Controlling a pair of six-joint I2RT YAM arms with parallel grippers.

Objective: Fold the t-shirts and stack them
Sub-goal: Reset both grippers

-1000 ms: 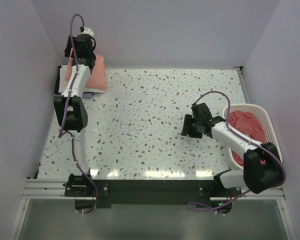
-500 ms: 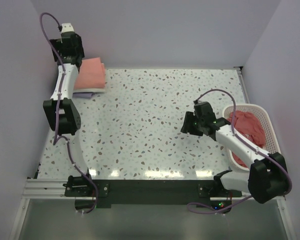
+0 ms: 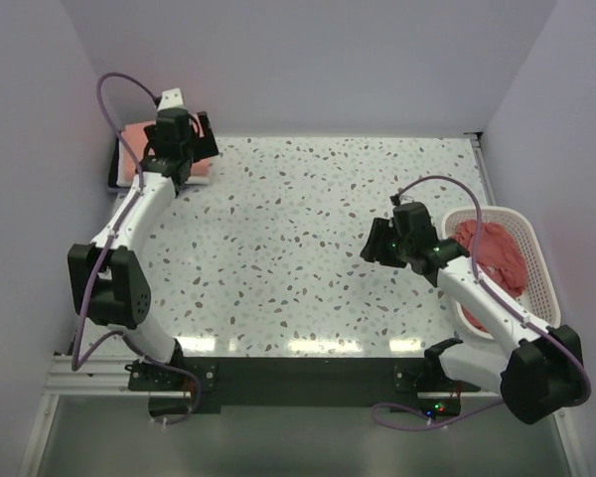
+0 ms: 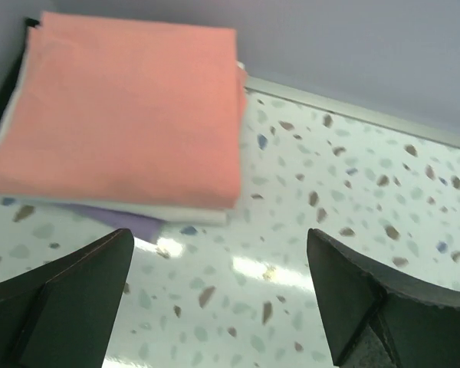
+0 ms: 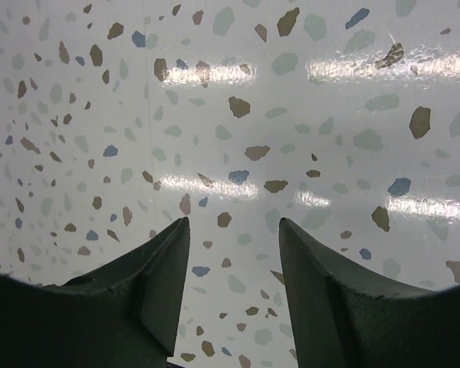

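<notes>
Left wrist view: left hand point(image 4: 218, 239) wide, empty beside stack point(image 4: 130, 107); right hand point(image 5: 234, 226) half-open, empty. Send it right to basket point(image 3: 497, 212), pinch one shirt point(image 3: 492, 253).

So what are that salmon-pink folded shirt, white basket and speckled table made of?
Folded salmon-pink t-shirt: soft matte cloth, probably cotton; edges bend softly. White lattice basket: likely plastic, rigid openwork walls. Speckled tabletop: glossy terrazzo-look stone or laminate; it mirrors the lights.
</notes>
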